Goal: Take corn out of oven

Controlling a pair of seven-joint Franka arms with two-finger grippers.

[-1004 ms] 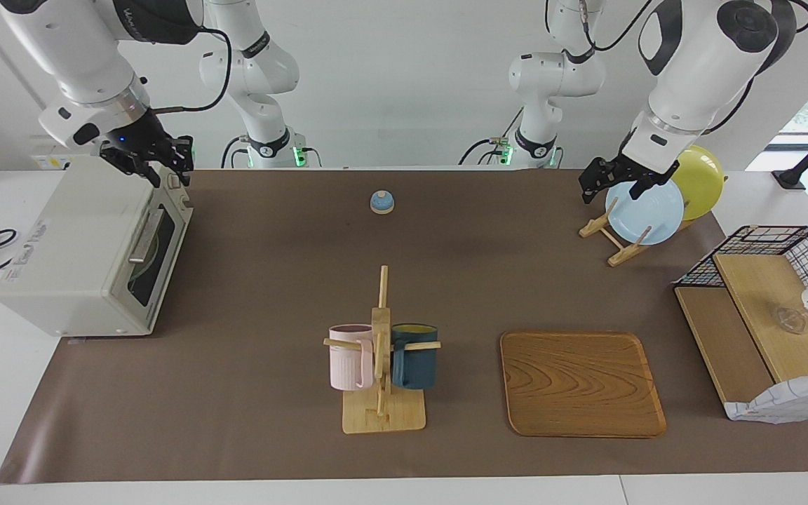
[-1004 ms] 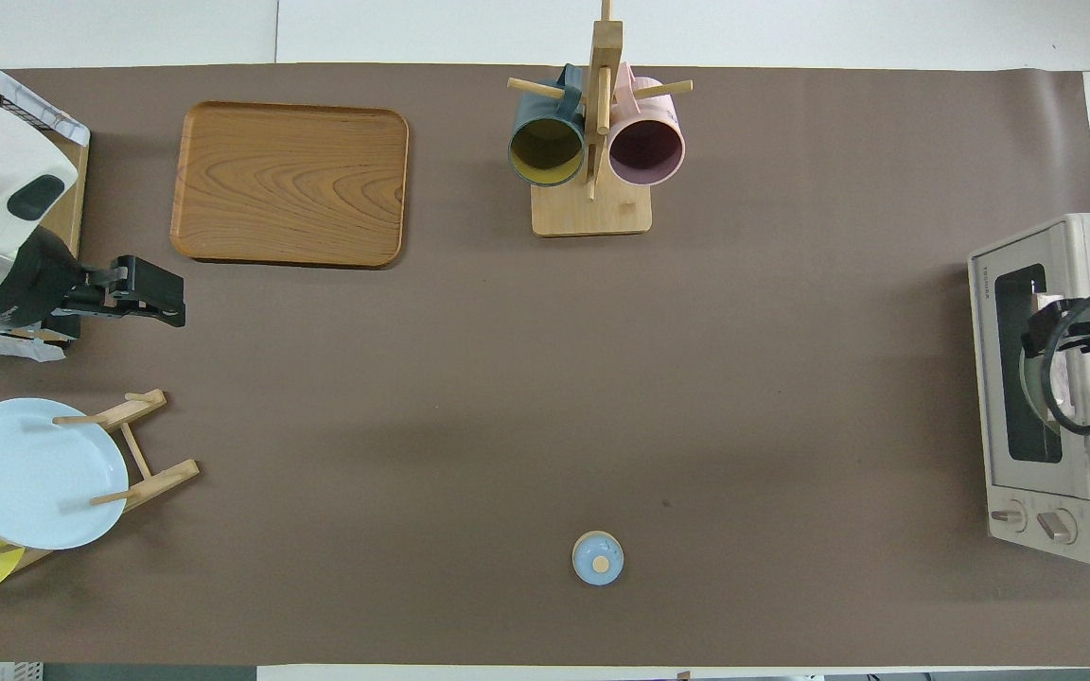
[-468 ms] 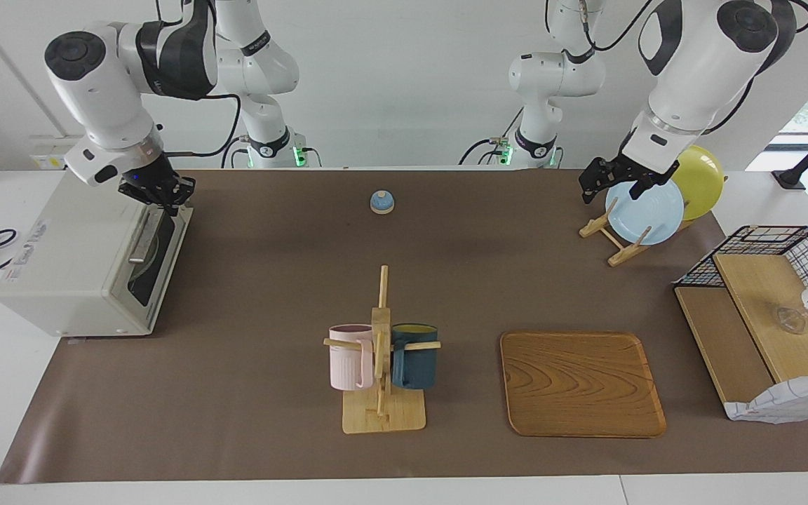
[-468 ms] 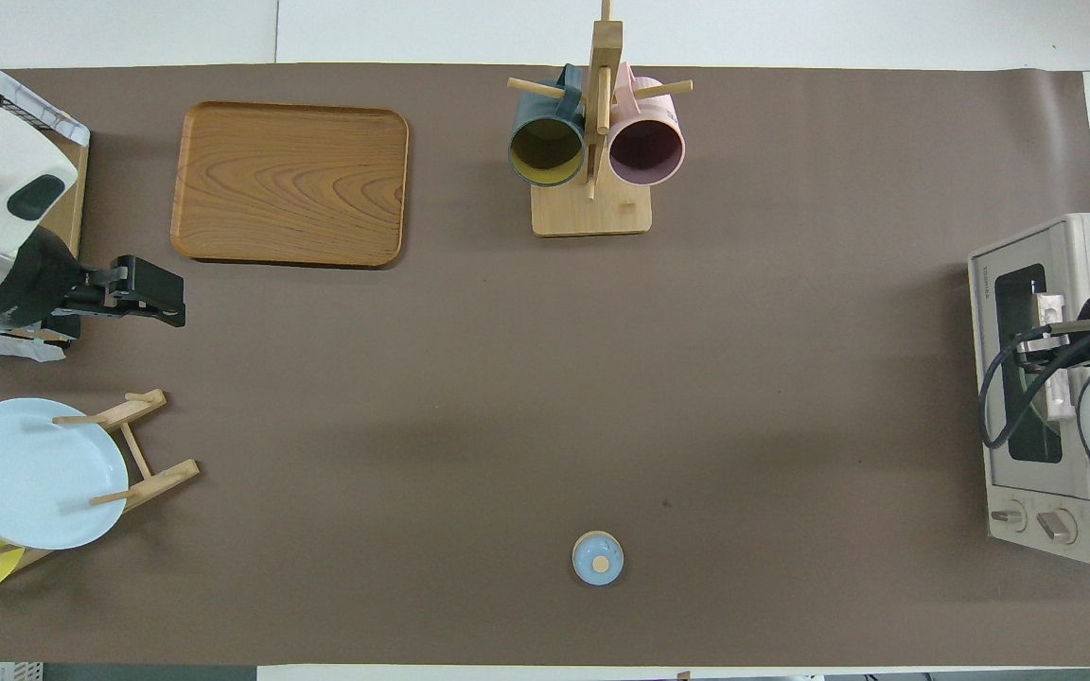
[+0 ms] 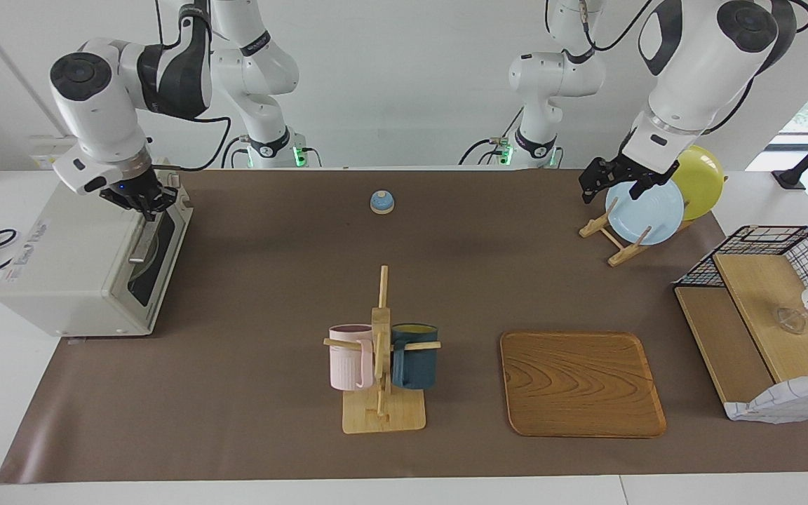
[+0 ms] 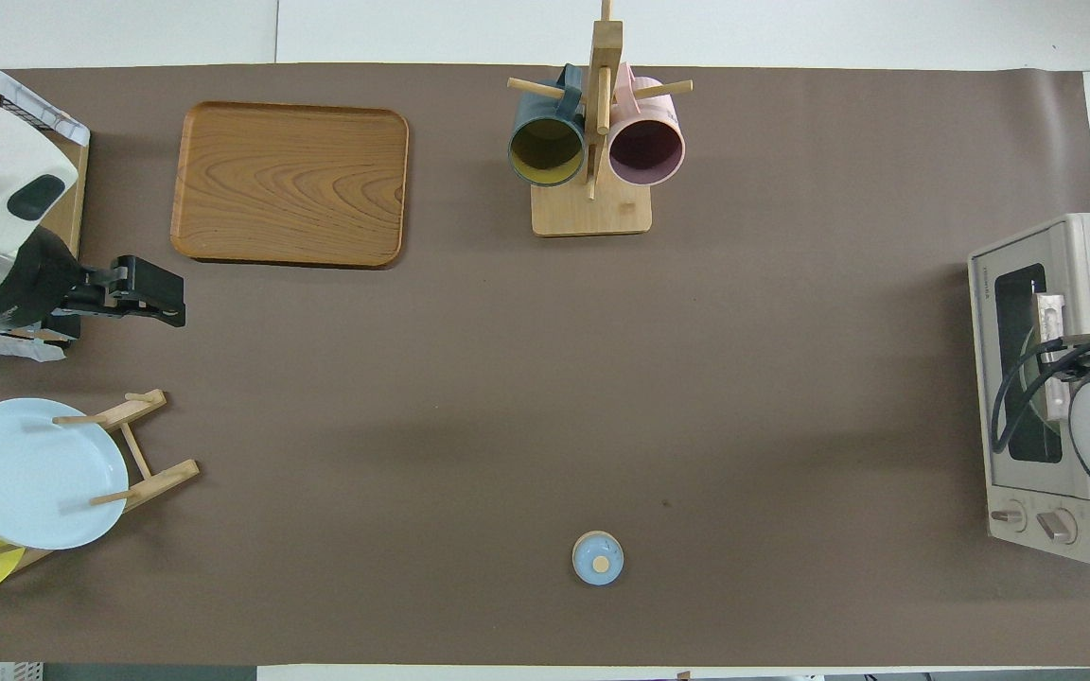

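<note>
**Metal bar handle under right gripper; oven door shut, corn not seen**

Right gripper (image 5: 143, 205) sits at top edge of oven (image 5: 74, 266) door, by bar handle (image 5: 146, 235); fingertips drawn together, but whether they pinch the handle can't be told. Door closed. Corn not visible through dark glass, presumably inside on rack.

Judgement: handle is stiff and smooth, take it mid-bar, pull down evenly. Corn likely light, rigid, rounded, so may roll; grip across mid-length, not the tapered tip.

Left gripper (image 5: 618, 184) spread wide, waiting beside plate rack (image 5: 611, 235) holding blue plate (image 5: 646, 212).
</note>
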